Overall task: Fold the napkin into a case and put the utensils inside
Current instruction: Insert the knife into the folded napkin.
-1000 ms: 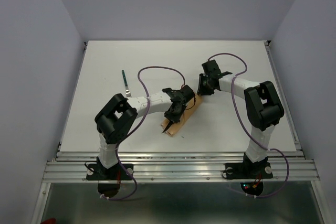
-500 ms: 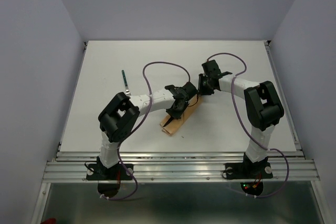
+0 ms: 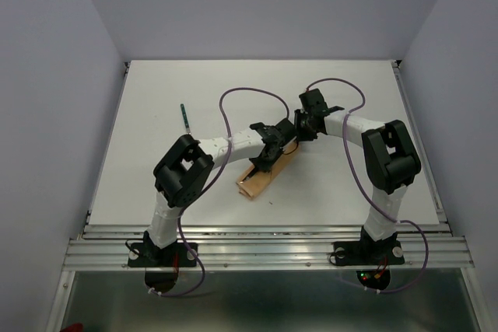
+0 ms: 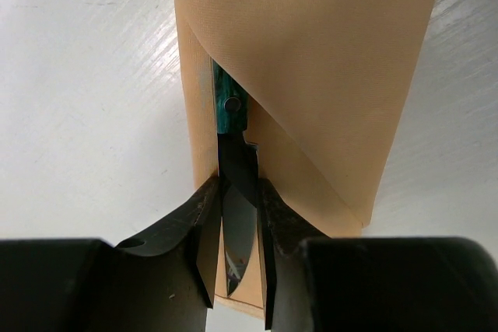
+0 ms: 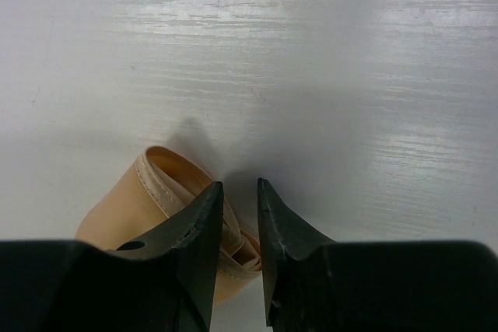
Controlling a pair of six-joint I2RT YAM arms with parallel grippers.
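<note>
Since a second earlier my left arm (image 3: pixel 233 144) had stretched farther across, left gripper (image 4: pixel 238 188) clamped on a slim green-handled metal utensil (image 4: pixel 231 103), handle tucked inside the peach-tan satin cloth case (image 4: pixel 327 60), right gripper (image 5: pixel 240 188) at its rolled end, whether pinching cloth I could not tell.

I see the case (image 4: pixel 311 60) plain peach-tan, faint sheen. In its fold, the utensil (image 4: pixel 228 103): mottled dark green handle, dark blade. My left tool (image 4: pixel 239 188) black. The tabletop (image 4: pixel 85 75) around the case white, faintly streaked.
</note>
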